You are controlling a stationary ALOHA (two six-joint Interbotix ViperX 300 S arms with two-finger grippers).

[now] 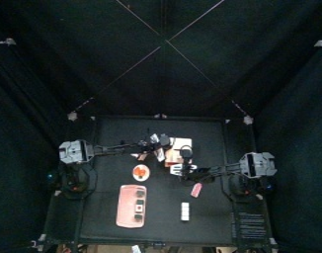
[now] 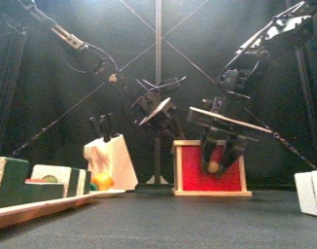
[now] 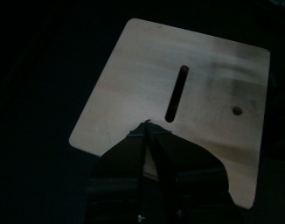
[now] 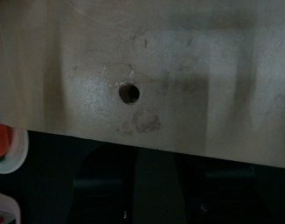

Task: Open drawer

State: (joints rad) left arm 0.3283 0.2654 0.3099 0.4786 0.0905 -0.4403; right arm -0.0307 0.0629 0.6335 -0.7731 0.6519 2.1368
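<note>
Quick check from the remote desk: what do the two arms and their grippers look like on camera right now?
Both arms are black and slender, built of jointed links. In the top view each has a pale grey block at its base, and thin dark cables trail along them in the front view. The left gripper and the right gripper have narrow black jaws; no markings show.

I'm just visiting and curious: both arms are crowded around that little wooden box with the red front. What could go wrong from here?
1. The left end effector has its fingertips at the flat top of the wooden box, which could slip or tip over.
2. The right end effector hangs open right against the drawer. If it closes slightly off target, it might shove the small box instead of catching it.
3. The two arms are working close together and could bump each other.
</note>
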